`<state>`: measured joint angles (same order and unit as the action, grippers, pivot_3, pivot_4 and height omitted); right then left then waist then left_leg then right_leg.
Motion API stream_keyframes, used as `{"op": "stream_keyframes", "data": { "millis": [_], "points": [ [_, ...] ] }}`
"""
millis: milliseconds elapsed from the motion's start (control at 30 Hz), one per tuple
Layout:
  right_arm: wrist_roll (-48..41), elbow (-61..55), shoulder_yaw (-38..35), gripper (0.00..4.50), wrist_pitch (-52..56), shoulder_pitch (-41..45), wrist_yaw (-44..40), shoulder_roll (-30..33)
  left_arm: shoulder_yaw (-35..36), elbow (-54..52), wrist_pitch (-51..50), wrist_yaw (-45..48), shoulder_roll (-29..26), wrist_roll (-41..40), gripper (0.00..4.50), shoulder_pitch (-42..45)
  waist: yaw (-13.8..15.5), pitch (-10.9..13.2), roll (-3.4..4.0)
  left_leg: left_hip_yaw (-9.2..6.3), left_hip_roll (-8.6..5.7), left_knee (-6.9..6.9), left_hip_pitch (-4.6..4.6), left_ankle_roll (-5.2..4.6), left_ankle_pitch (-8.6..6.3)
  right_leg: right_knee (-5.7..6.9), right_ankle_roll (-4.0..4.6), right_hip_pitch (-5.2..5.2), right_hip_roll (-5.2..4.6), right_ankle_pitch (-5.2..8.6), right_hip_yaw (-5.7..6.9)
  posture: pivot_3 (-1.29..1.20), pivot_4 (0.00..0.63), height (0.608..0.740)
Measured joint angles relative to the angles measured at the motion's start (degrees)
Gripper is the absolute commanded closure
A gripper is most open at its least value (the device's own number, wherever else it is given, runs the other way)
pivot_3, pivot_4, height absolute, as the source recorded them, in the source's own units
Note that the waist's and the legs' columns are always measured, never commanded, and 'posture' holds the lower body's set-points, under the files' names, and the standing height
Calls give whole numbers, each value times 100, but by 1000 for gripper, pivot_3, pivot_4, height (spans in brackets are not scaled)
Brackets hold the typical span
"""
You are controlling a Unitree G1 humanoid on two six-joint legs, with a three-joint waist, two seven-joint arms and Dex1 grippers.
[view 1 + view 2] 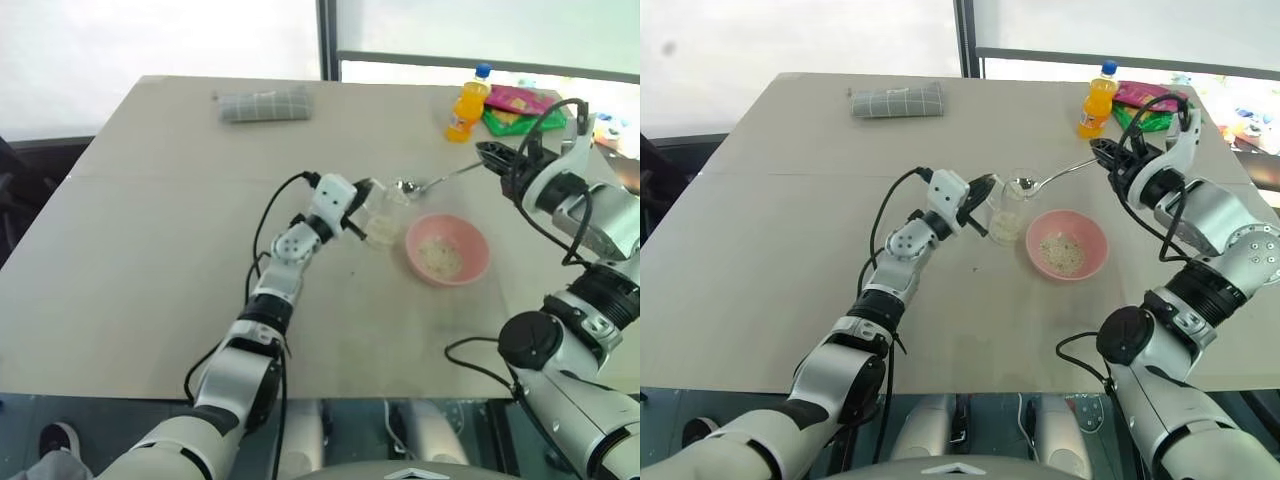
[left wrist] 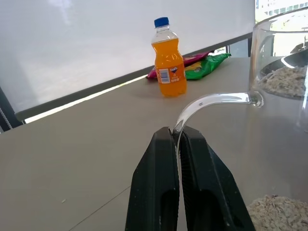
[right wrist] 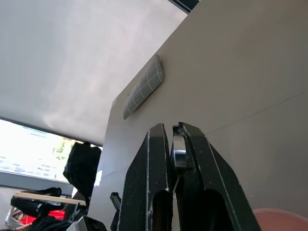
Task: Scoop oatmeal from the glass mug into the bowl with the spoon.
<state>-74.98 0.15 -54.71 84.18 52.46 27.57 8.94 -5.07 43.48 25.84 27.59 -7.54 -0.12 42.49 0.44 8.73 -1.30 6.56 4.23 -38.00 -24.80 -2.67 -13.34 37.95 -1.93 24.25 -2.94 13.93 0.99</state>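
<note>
Bright daylight from the far windows (image 1: 480, 30) — blown-out glare, soft faint shadows.

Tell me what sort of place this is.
Probably an indoor test or demo room, not a home kitchen: a plain beige table by bright windows, carrying staged items, an orange soda bottle, snack packets, a folded grey cloth and a pink bowl.

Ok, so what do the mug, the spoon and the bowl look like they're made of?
The mug: clear glass by the look; the oatmeal and table show through its wall and curved handle.
The spoon: probably polished metal, thin, silvery and glinting.
The bowl: smooth, opaque pink with a soft sheen; plastic or glazed ceramic, I can't tell which.
</note>
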Motion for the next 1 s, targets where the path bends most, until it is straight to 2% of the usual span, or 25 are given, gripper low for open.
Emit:
{"op": "stream_keyframes", "data": {
  "millis": [200,467,700,1000],
  "points": [
    [-1421,2,515,4500,-683,-499,935,252,-5,5,130,-80,-3,12,4468,-53,-23,0,0,0,0,0,0,-1,0,-1,0,-1,0,0,-1,0,150,740],
    [-3228,-199,1647,4500,-2167,-1243,1809,951,4,70,227,-185,-30,40,4468,-70,-105,0,0,-12,0,0,2,-2,-1,-1,-2,-5,0,0,-2,0,150,740],
    [-3607,-403,2109,4500,-2963,-1525,1911,1259,10,77,265,-184,-38,35,4468,-119,-109,-1,1,-28,0,-1,4,-2,-1,-3,-3,-7,1,-1,-4,0,150,740],
    [-3615,-584,1982,4500,-3180,-1811,1776,1534,19,76,284,-164,-74,6,4468,-152,-112,-3,5,-29,0,-1,6,-2,-1,-3,-4,-7,2,-1,-6,0,150,740]
  ]
}}
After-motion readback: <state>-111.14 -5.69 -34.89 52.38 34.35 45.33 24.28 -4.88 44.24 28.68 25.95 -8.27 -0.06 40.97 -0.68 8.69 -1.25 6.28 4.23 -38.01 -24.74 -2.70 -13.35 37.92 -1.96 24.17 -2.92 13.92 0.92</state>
